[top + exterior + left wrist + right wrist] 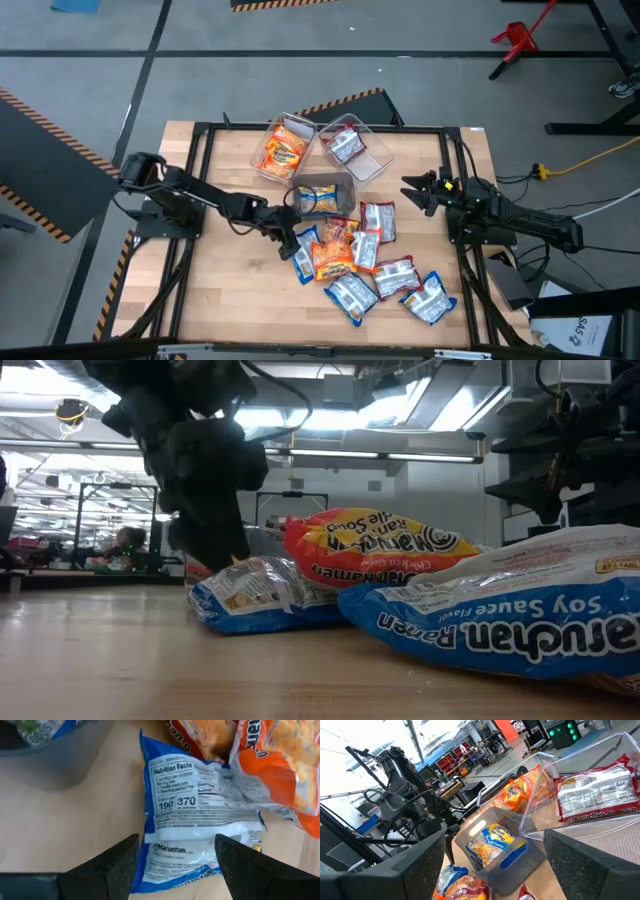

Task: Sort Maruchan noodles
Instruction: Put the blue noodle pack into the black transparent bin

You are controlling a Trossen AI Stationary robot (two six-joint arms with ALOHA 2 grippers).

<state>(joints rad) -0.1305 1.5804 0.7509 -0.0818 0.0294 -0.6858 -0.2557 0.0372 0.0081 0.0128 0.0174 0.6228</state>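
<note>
The pale wooden table (pixel 230 290) carries three plastic bins (pixel 345 146) toward its far edge and a loose heap of crinkly orange, blue and red Maruchan noodle packets (pixel 365 270) nearer its front edge. The left gripper (pixel 287 242) straddles a blue-and-white packet (pixel 197 827), jaws part open. The right gripper (pixel 418 192) hovers near the right edge, jaws wide, empty.

Orange packet (pixel 280 765) partly covers the blue packet (pixel 195 820).

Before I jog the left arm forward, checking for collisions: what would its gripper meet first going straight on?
Probably the blue-and-white noodle packet: the left gripper stands open right at its near end, astride it, though how close is unclear.
</note>
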